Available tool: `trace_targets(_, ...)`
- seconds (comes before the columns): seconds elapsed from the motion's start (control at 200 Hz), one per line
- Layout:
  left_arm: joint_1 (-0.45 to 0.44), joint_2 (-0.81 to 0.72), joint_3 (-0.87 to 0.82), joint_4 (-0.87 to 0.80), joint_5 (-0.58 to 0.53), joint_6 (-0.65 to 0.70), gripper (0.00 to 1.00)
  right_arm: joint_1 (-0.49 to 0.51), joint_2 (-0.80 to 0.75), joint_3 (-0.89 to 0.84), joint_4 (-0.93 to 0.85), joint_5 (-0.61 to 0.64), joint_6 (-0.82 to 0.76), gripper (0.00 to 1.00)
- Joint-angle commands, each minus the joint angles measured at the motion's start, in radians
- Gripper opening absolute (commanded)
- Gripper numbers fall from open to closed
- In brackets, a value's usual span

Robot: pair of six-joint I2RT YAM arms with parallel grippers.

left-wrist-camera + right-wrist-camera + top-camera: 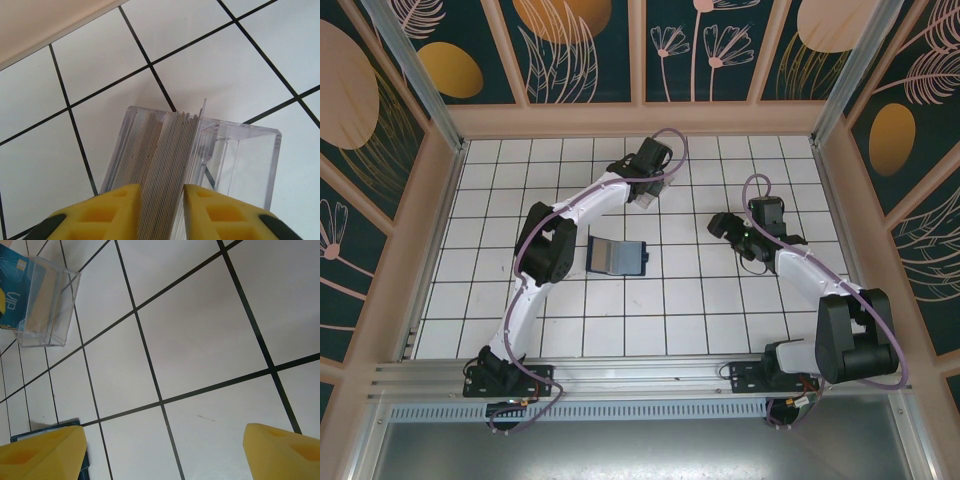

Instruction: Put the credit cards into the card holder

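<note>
The clear card holder (245, 155) stands on the white tiles at the back middle (643, 200). A grey-tan stack of credit cards (165, 150), seen edge-on, sits in it. My left gripper (162, 192) reaches down over the holder (647, 190), its yellow fingers (120, 210) part open above the stack. In the right wrist view the holder (60, 295) shows at top left with a blue card (11, 275) at its far side. My right gripper (165, 440) hangs open over bare tiles, to the right of the holder (718, 225).
A flat dark blue wallet (617, 256) lies open on the tiles in front of the holder; its corner shows behind my right gripper's left finger (45, 426). A tan wall (40, 25) runs along the back edge, and walls close off both sides.
</note>
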Motion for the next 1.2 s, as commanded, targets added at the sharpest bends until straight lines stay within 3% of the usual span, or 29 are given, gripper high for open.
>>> trace_targets(0.0, 0.004, -0.059, 0.035, -0.007, -0.003, 0.003, 0.29, -0.01, 0.011, 0.009, 0.016, -0.017, 0.002, 0.83)
trace_targets(0.265, 0.005, -0.062, 0.03, -0.007, -0.016, -0.004, 0.24, -0.011, 0.016, 0.004, 0.021, -0.025, 0.0, 0.82)
trace_targets(0.686, 0.004, -0.079, 0.004, 0.027, -0.015, -0.009, 0.28, -0.011, 0.031, 0.001, 0.03, -0.045, -0.005, 0.82)
trace_targets(0.881, 0.004, -0.065, 0.007, 0.013, 0.004, -0.002, 0.22, -0.01, 0.038, 0.002, 0.031, -0.051, -0.005, 0.82)
trace_targets(0.921, 0.005, -0.061, 0.008, 0.009, 0.008, -0.001, 0.28, -0.01, 0.039, 0.002, 0.029, -0.051, -0.005, 0.82)
trace_targets(1.016, 0.005, -0.053, 0.014, -0.001, 0.027, -0.001, 0.56, -0.011, 0.039, 0.004, 0.025, -0.051, -0.007, 0.82)
trace_targets(1.196, 0.004, -0.047, 0.01, -0.002, 0.073, 0.017, 0.72, -0.011, 0.042, 0.012, 0.023, -0.065, -0.008, 0.82)
